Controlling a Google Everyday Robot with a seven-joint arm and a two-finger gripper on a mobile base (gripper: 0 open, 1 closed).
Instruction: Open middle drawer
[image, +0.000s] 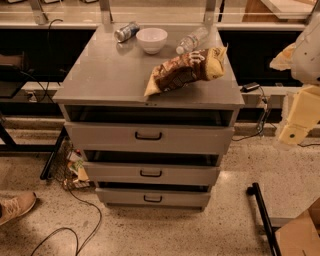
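Observation:
The grey cabinet (100, 75) has three drawers, and each stands pulled out a little with a dark gap above its front. The middle drawer (115, 172) has a low grey front and a small black bar handle (150, 173) at its centre. The taller top drawer (100, 136) is above it and the smaller bottom drawer (120, 196) is below it. My gripper (294, 131) shows as pale blocks at the right edge, well to the right of the cabinet at about top-drawer height, touching nothing.
On the cabinet top lie a chip bag (187, 71), a white bowl (151, 39), a can (126, 31) and a water bottle (191, 40). A shoe (15, 206) is at the lower left. Cables (75, 220) run over the floor. A black bar (264, 220) and a cardboard box (300, 235) are at the lower right.

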